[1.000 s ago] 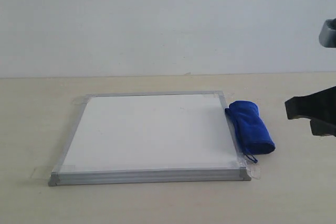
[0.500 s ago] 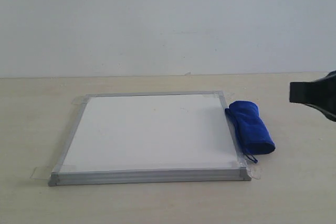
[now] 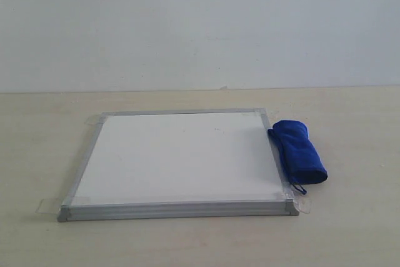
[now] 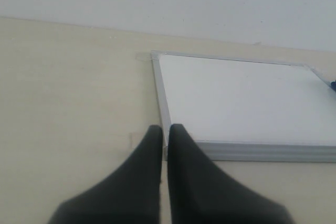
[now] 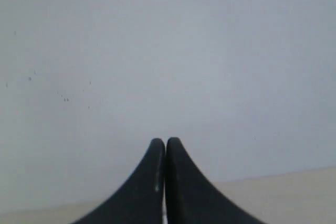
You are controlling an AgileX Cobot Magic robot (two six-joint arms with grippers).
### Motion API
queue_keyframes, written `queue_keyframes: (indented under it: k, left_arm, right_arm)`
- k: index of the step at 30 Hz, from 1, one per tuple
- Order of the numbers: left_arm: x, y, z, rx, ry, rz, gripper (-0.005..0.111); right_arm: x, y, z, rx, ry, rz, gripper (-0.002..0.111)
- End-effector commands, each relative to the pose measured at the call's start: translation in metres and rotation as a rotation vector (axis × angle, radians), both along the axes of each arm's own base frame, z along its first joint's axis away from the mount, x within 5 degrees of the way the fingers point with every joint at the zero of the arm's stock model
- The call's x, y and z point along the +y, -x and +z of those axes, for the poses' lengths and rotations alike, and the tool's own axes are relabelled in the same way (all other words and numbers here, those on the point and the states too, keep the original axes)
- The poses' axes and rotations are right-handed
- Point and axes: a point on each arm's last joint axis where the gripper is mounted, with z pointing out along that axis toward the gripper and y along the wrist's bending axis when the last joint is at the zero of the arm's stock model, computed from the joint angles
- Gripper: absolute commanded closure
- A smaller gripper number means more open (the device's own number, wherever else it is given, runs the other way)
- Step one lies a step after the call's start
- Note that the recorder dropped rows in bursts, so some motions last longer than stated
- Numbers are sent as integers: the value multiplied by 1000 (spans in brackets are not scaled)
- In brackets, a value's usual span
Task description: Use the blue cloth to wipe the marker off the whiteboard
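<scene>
**Whiteboard and blue cloth on the table, both grippers closed and empty**

The left gripper (image 4: pixel 164 129) has its two dark fingers pressed together with nothing between them. In the left wrist view its tips sit just beside one corner of the whiteboard (image 4: pixel 241 98) and point along the frame edge. The whiteboard (image 3: pixel 178 154) lies flat, its face plain white inside a slim silver-grey frame. Clear tape tabs (image 3: pixel 47 206) stick out at its corners.

The blue cloth (image 3: pixel 300 151) lies as a rolled bundle on the table, touching the board's right edge. Its loop string (image 3: pixel 299 187) trails toward the board's front right corner. The board lies between the cloth and the left gripper, which are well apart. In the left wrist view only a sliver of the blue cloth (image 4: pixel 333 84) shows.

The right gripper (image 5: pixel 165 141) is likewise clenched on nothing. It faces the wall, above a strip of table.

The table (image 3: pixel 37 142) is pale beige. Behind it stands a plain off-white wall (image 3: pixel 200 23) with a few small dark specks.
</scene>
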Motion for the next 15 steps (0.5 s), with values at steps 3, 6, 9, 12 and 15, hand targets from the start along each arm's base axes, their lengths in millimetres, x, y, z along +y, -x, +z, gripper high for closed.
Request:
queue_keyframes:
  k: [3, 6, 9, 12, 15]
  left_arm:
    - [0, 0, 0, -9, 9, -1, 103]
    - [0, 0, 0, -9, 9, -1, 103]
    - [0, 0, 0, -9, 9, -1, 103]
    - [0, 0, 0, -9, 9, -1, 103]
    - [0, 0, 0, -9, 9, -1, 103]
  right_arm:
    - [-7, 10, -3, -26, -84, -72, 108]
    - [-10, 8, -6, 12, -53, -134, 108]
    - [-12, 6, -15, 107, 15, -194, 108]
    - [-13, 5, -25, 206, 80, -212, 108]
    - [-14, 5, -33, 287, 120, -221, 108]
